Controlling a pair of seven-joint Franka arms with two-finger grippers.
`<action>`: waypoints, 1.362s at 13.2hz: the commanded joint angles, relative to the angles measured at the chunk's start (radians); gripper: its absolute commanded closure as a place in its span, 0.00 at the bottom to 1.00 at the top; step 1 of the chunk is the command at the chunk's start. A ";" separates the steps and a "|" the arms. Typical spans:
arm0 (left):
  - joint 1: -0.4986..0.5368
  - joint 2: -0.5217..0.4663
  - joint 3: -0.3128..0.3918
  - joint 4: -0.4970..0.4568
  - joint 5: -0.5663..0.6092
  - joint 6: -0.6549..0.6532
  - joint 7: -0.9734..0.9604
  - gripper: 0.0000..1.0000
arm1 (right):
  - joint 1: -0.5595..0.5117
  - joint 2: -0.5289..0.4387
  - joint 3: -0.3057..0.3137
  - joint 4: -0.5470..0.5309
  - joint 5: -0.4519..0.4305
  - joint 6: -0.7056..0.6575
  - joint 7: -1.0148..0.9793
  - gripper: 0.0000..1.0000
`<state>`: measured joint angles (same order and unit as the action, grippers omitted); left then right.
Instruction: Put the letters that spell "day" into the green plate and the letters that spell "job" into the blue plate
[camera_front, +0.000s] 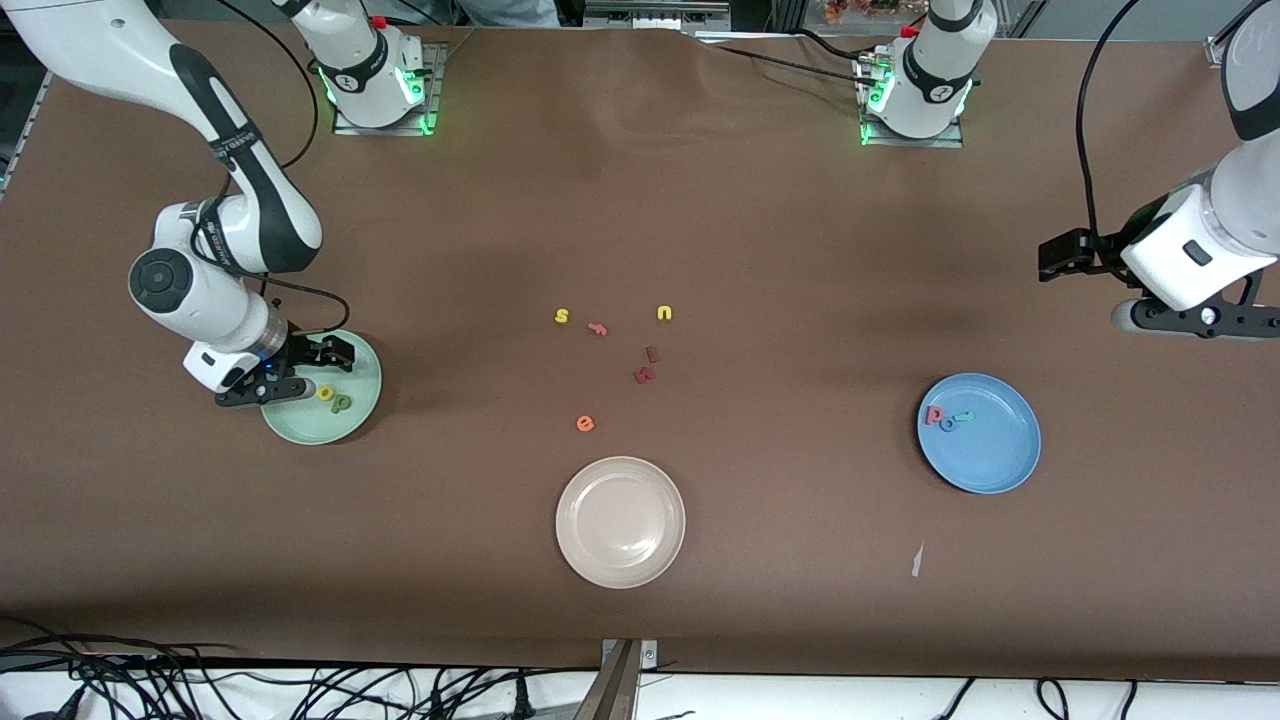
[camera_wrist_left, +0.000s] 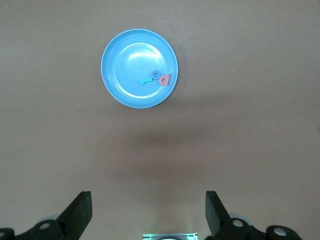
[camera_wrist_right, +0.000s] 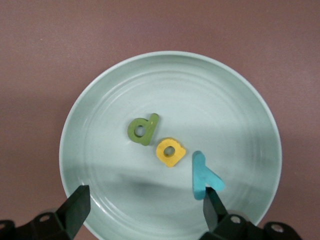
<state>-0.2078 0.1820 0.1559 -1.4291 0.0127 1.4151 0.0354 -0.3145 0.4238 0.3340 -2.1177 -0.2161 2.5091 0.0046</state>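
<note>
The green plate (camera_front: 365, 385) lies at the right arm's end of the table. In it lie the dark green d (camera_wrist_right: 143, 129), the yellow a (camera_wrist_right: 170, 152) and the light teal y (camera_wrist_right: 204, 175), side by side. My right gripper (camera_wrist_right: 145, 210) hangs open low over this plate, holding nothing, with one fingertip (camera_wrist_right: 214, 206) right beside the y. The blue plate (camera_front: 1000, 455) at the left arm's end holds the pinkish-red d (camera_wrist_left: 164, 79), the blue o (camera_wrist_left: 156, 74) and the teal j (camera_wrist_left: 147, 80). My left gripper (camera_wrist_left: 148, 212) waits open and empty, high over bare table beside the blue plate.
A beige plate (camera_front: 620, 521) sits mid-table, nearest the front camera. Loose letters lie at the table's middle: a yellow s (camera_front: 562, 316), a yellow u (camera_front: 664, 313), a pink letter (camera_front: 598, 328), dark red letters (camera_front: 646, 366) and an orange e (camera_front: 585, 424). A white scrap (camera_front: 917, 560) lies near the blue plate.
</note>
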 joint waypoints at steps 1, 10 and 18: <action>-0.034 -0.021 0.054 -0.016 -0.028 0.016 0.049 0.00 | -0.020 0.006 0.016 -0.001 0.027 -0.007 -0.029 0.09; -0.018 0.005 0.060 0.001 -0.097 0.048 0.040 0.00 | -0.043 0.079 0.023 0.105 0.027 -0.013 -0.132 1.00; -0.018 0.011 0.060 0.004 -0.086 0.048 0.047 0.00 | -0.048 0.182 0.023 0.298 0.029 -0.085 -0.261 1.00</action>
<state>-0.2229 0.1927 0.2095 -1.4308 -0.0593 1.4565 0.0606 -0.3470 0.5484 0.3403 -1.8772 -0.2029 2.4417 -0.2187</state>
